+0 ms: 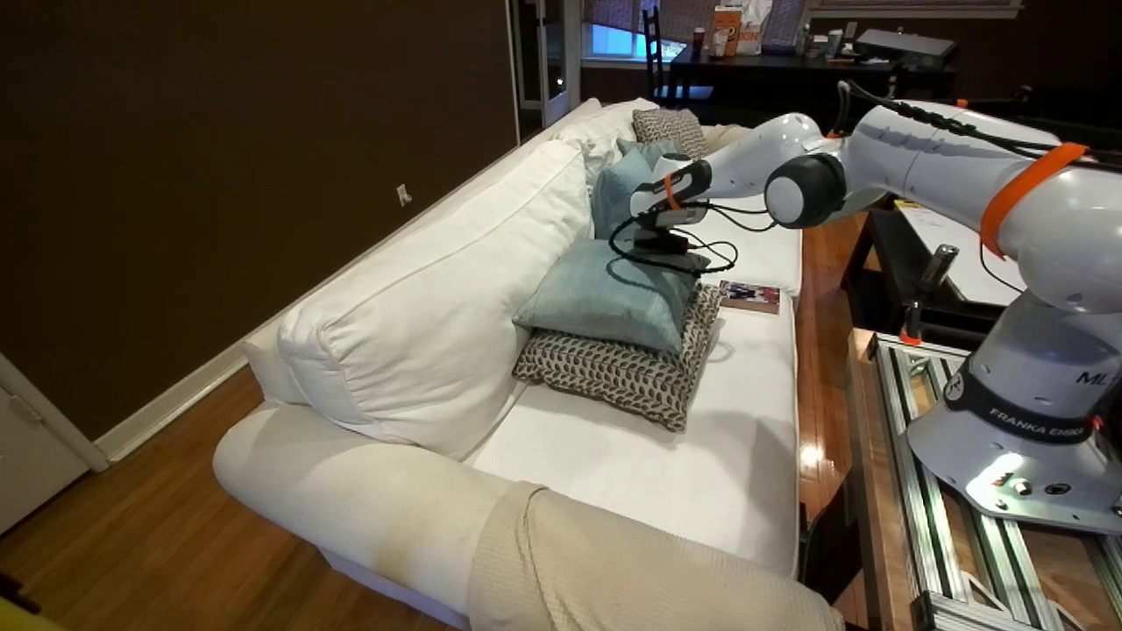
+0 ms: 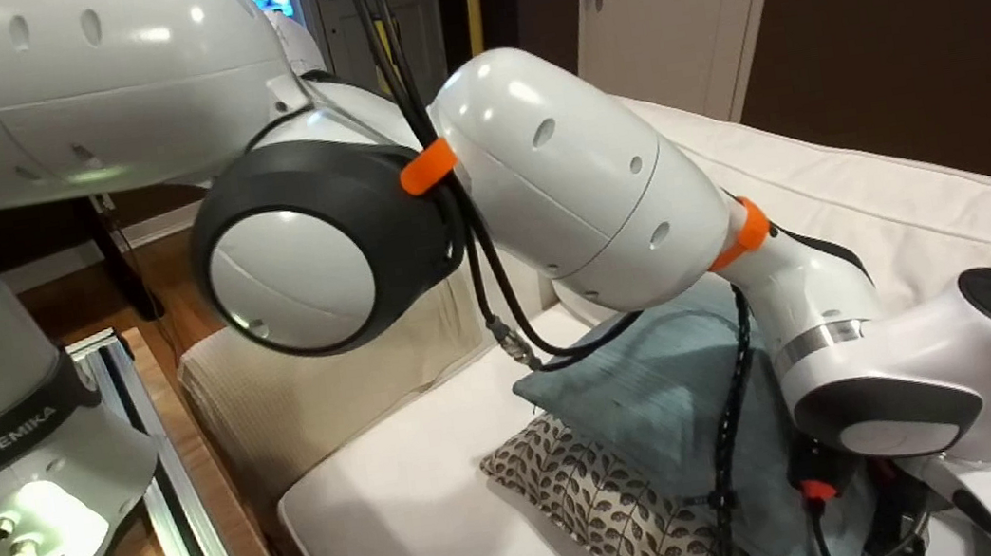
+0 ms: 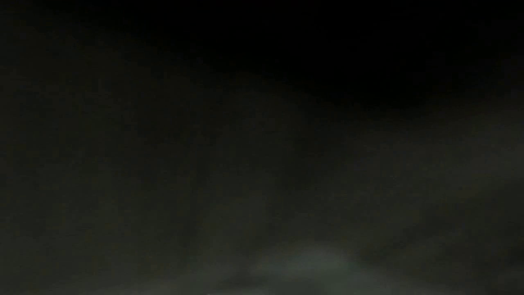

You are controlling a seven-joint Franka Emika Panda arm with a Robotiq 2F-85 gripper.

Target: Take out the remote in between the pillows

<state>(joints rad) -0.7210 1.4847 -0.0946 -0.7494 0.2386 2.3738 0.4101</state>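
Presumably the remote, unseen, lies between the blue pillow (image 1: 605, 294) and the patterned pillow (image 1: 609, 381) on the sofa (image 1: 649, 491), beyond the facing edge of the wooden tabletop (image 1: 881, 491). The gripper (image 2: 892, 515) stands about half open and most likely holds something, but what, I cannot tell, its tips being hidden; best slip in level and slow.

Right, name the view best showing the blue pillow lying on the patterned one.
An exterior view, where the blue pillow is mostly unblocked. In an exterior view the arm hides parts of it; the wrist view is too dark to tell.
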